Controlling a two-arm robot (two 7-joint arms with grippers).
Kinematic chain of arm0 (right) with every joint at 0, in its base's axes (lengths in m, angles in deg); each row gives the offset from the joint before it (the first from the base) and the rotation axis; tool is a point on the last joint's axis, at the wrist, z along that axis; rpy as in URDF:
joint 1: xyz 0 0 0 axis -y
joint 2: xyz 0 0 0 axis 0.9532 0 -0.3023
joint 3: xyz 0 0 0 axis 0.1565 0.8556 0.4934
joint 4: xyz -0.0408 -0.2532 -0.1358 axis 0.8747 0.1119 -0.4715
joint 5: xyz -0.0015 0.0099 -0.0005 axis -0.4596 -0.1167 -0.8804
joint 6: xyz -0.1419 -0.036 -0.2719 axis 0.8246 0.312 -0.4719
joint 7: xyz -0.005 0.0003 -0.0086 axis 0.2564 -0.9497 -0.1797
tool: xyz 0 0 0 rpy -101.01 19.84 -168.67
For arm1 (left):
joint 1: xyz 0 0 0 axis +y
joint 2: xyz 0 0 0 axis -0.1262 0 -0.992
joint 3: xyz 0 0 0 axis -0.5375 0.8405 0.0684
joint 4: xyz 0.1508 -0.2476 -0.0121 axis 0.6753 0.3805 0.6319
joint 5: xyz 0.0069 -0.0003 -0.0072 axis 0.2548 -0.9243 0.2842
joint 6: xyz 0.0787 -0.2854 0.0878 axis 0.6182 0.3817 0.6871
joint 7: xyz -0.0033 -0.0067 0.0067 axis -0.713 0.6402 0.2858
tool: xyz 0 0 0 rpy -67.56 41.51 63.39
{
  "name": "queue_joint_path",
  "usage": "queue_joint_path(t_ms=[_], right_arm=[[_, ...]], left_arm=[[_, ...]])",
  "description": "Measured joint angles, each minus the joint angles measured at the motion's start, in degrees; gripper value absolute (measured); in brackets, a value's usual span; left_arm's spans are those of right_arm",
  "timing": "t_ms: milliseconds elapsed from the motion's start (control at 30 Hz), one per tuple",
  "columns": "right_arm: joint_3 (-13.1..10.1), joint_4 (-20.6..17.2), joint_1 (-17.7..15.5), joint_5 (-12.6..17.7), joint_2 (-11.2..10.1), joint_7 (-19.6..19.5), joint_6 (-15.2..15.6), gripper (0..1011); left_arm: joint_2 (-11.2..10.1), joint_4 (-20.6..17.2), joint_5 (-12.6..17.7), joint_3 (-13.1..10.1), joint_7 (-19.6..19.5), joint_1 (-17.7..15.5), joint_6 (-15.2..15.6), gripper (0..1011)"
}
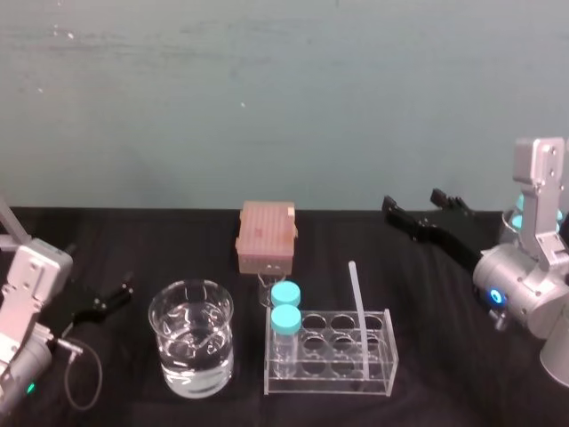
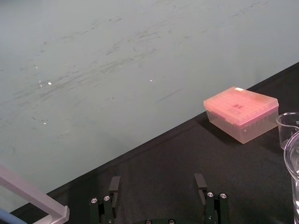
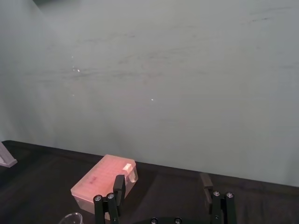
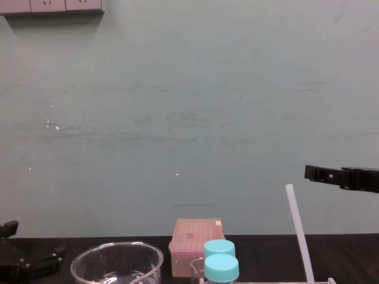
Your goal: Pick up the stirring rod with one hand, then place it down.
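Stirring rod (image 1: 358,307): stands in the right end of the clear rack (image 1: 329,378); long axis near vertical, top tipped slightly left.
Right gripper (image 3: 162,178): raised to the right of the rack; jaws spread wide, empty.
Left gripper (image 2: 157,179): low at the counter's (image 1: 444,356) left; jaws spread, empty.

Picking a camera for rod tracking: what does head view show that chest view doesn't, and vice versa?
Head, not chest: the wells of the clear rack, with the stirring rod standing in one. Chest, not head: wall sockets at top. Both: the stirring rod, blue-capped bottles, pink box, beaker, the left pincer low at left and the right pincer raised at right, both open.
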Motion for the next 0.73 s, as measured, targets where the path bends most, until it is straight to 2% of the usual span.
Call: queue_joint_path(t_ms=[733], right_arm=[[0.2, -0.18, 0.34, -0.73, -0.22, 0.02, -1.3, 1003]], left_arm=[[0.0, 0.0, 0.0, 0.0, 0.0, 0.0, 0.0, 1005]])
